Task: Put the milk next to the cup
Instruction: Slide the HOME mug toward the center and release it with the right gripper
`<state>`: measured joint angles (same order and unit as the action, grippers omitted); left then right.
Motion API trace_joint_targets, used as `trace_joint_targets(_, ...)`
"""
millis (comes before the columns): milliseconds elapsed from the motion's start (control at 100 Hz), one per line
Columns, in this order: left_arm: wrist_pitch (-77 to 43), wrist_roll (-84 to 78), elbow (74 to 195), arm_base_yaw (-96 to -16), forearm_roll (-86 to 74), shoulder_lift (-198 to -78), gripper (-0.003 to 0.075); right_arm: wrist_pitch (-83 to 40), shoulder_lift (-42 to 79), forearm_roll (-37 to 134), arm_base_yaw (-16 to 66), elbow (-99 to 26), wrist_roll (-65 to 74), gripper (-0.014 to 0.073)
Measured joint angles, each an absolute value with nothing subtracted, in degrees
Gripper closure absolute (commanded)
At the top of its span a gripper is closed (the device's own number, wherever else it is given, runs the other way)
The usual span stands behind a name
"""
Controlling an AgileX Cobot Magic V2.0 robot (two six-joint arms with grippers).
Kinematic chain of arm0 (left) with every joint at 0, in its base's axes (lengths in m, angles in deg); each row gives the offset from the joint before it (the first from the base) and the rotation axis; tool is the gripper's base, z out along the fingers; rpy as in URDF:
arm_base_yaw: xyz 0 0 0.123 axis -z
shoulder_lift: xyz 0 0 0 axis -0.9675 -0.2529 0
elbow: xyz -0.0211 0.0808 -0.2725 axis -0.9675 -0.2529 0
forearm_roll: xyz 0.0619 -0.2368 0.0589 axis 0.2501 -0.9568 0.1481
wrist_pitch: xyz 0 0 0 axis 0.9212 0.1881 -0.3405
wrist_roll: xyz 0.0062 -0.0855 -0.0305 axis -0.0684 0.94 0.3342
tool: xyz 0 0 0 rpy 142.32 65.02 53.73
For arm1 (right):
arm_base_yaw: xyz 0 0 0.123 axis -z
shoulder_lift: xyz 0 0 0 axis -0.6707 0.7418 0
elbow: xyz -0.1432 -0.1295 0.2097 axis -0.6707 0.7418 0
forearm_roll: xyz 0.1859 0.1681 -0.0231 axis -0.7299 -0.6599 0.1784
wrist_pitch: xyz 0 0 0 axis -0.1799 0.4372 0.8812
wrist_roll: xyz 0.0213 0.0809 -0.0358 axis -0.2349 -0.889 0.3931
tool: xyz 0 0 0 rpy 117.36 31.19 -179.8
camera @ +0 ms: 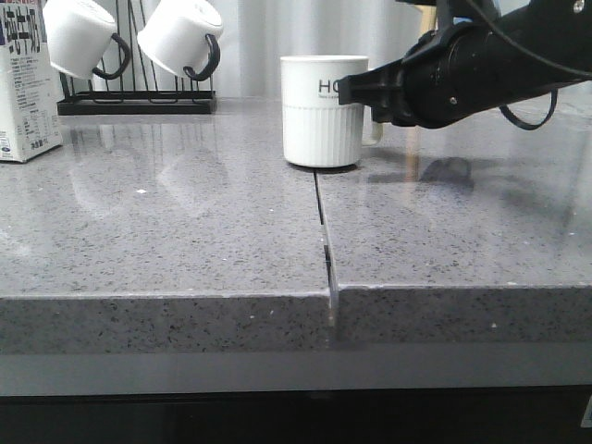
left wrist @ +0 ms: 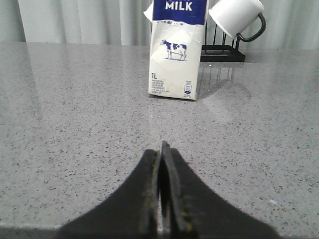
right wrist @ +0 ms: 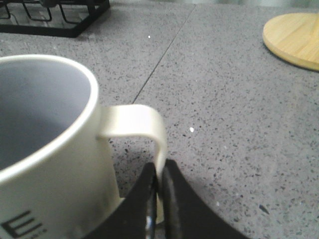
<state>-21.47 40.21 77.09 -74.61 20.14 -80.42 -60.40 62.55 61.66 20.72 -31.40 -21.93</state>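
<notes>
While the milk (left wrist: 177,50) stood upright on the counter (camera: 185,222) well ahead of the left gripper (left wrist: 163,149), its jaws pressed together, the right gripper (right wrist: 160,174) pinched the cup (camera: 323,111) handle.

You have the milk (camera: 26,88), a tall white carton with a blue band, upright at far left; the cream cup (camera: 323,111) stands upright mid-counter, well apart.
</notes>
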Motion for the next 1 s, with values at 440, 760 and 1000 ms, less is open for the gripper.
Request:
trace_joint_targets(440,-21.47,40.21,77.09,-74.61,20.14,-80.42,0.0741,-60.20,62.55,61.66,20.62,-31.40,-23.24,0.0340)
trace_joint_targets(760,-21.47,40.21,77.09,-74.61,20.14,-80.42,0.0741,-59.86,60.16,61.63,20.60,-28.53,-23.39,0.0340)
trace_joint_targets(1000,-21.47,40.21,77.09,-74.61,20.14,-80.42,0.0741,-59.78,53.09,61.53,20.60,-21.87,-23.37,0.0511)
